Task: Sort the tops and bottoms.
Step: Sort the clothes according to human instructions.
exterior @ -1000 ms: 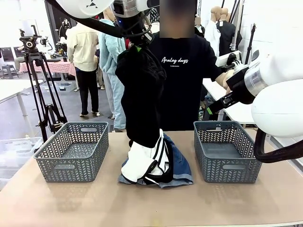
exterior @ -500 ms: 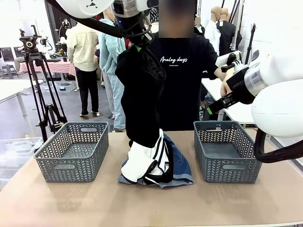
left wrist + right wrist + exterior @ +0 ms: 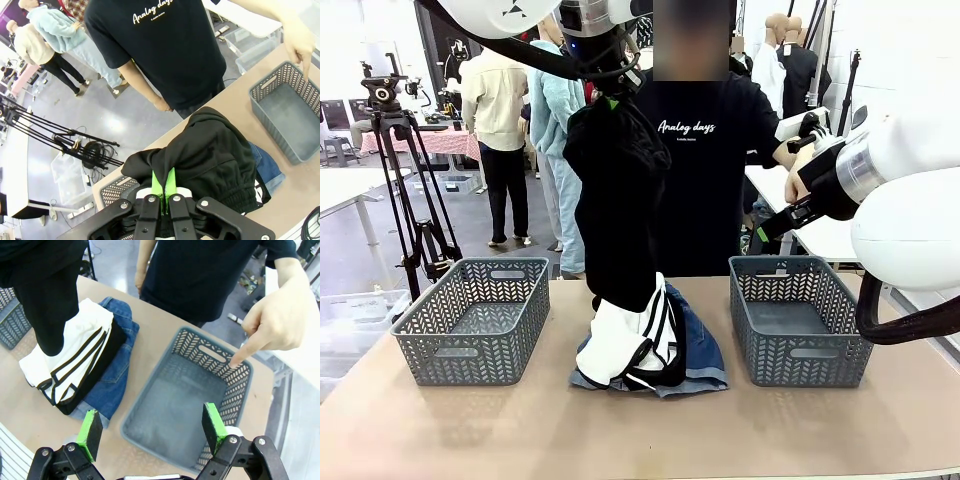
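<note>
The left gripper (image 3: 610, 98) is seen raised high above the middle of the table (image 3: 640, 440), its green pads pressed together on a fold of the black top (image 3: 615, 200). The top is hung from that pinch as a long dark drape. In the left wrist view, the gripper (image 3: 164, 182) is shown clamped on the bunched fabric of the black top (image 3: 210, 155). The lower end of the top reaches down to a pile on the table; whether it touches the pile cannot be told. The pile is laid between 2 grey lattice baskets, the left basket (image 3: 475, 320) and the right basket (image 3: 798, 320). On top of the pile a white garment (image 3: 625, 345) with black stripes is folded. Beneath it the blue denim bottoms (image 3: 705, 350) are spread flat on the table, their edge showing on the side nearer the right basket. The right gripper (image 3: 152, 422) is held over the right basket (image 3: 150, 385) with its fingers spread wide and nothing between them. A person (image 3: 705, 180) in a black printed T-shirt is stood at the far side of the table. The person's hand (image 3: 275, 315) is held over the far rim of the right basket, with 1 finger pointed down into it. Both baskets are seen to hold nothing.
</note>
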{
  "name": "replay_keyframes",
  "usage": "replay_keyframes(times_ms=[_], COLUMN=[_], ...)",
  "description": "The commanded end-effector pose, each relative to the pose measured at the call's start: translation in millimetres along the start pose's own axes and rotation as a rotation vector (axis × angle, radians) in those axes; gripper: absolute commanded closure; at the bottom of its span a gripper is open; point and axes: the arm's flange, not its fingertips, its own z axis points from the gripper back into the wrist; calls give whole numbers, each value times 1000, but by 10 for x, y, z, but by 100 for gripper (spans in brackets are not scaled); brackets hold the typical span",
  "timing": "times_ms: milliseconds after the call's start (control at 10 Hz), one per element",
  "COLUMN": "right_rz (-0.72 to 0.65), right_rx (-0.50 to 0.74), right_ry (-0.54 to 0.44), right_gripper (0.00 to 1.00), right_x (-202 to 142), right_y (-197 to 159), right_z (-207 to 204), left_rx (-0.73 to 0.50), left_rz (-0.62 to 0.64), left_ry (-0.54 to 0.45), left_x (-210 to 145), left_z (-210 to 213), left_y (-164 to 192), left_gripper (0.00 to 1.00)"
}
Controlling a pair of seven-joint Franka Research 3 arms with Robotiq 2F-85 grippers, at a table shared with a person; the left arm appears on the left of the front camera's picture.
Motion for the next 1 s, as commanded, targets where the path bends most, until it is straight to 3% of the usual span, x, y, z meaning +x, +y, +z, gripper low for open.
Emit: replay_keyframes(times_ms=[0, 200, 500, 900], right_rz=[6, 0, -154, -325], right_rx=[-1, 0, -65, -269], right_ry=[-4, 0, 63, -39], right_gripper=[0, 0, 0, 0], right_x=[2, 0, -21, -403], right_y=[6, 0, -142, -471], right_z=[-17, 0, 618, 1321], left_rx=[-5, -5, -5, -5], left_rz=[6, 6, 6, 6], left_ry=[-16, -16, -16, -16], left_x=[15, 15, 15, 15], left_z=[39, 39, 39, 39], left_y=[45, 45, 45, 45], left_gripper=[100, 100, 100, 100])
